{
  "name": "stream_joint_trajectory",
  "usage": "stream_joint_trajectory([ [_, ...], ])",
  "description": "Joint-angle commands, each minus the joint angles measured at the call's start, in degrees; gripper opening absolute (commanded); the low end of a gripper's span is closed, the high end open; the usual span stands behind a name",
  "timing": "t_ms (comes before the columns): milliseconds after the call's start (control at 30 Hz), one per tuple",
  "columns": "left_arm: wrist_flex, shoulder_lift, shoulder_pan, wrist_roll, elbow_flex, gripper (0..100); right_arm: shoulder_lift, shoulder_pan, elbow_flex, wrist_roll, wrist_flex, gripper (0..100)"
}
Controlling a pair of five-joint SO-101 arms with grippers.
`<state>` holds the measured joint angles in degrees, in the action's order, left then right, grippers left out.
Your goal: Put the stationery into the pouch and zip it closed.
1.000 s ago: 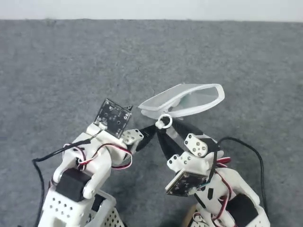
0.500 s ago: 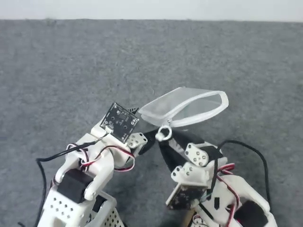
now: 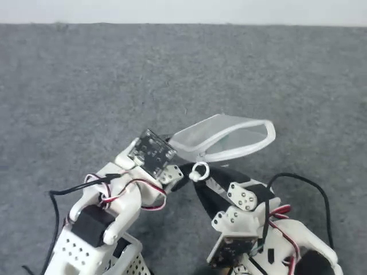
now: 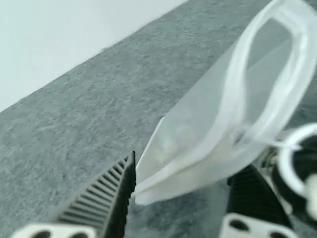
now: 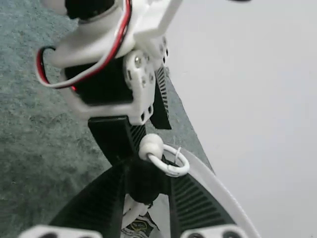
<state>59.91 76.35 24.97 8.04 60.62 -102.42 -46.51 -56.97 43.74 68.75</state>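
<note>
Zipping was judged the step in hand. Left hand (image 3: 179, 170), jaws apart, was set astride a corner of the pouch (image 3: 198, 134), which was raised off the tabletop (image 3: 86, 86). Right hand (image 5: 143, 186) was closed on its zip end beside the ring pull (image 3: 200, 171). Next: pull to be drawn along the open mouth, corner braced.

1. Pouch (image 3: 195, 134) mid-table (image 3: 86, 74), behind both grippers.
2. Pouch's near corner sits between the spread fingers of left gripper (image 4: 187, 171).
3. Ring pull (image 3: 200, 171) at pouch's front edge, just beside right gripper (image 5: 146, 177).
4. Left gripper is left of right gripper, close together.
</note>
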Motion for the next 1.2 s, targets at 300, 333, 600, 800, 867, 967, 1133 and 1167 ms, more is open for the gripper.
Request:
stream_joint_trajectory([
  [300,-5.5,1.0,3.1,0.2,2.3,28,-1.7,-4.8,5.1,0.6,2.9,0.6],
  [333,-6.1,1.0,3.1,0.2,2.9,28,-1.7,-5.1,5.1,0.6,2.9,0.6],
  [600,-10.8,1.0,3.2,0.2,5.1,22,-1.6,-5.1,5.0,0.6,2.6,0.6],
  [800,-15.2,1.0,6.1,0.4,8.1,14,-1.6,-4.9,5.0,0.3,1.4,0.6],
  [867,-16.7,1.0,7.8,0.6,9.5,10,-1.6,-3.1,4.9,0.1,0.7,0.6],
  [967,-18.1,1.0,8.4,0.6,10.0,2,-1.6,-0.3,4.5,-0.4,-1.0,0.6],
  [1133,-18.0,1.0,8.3,0.6,9.8,1,-1.6,3.2,0.2,-6.4,-9.3,0.6],
  [1167,-18.0,1.0,8.3,0.6,9.8,1,-1.6,4.3,-0.7,-7.3,-11.0,0.6],
])
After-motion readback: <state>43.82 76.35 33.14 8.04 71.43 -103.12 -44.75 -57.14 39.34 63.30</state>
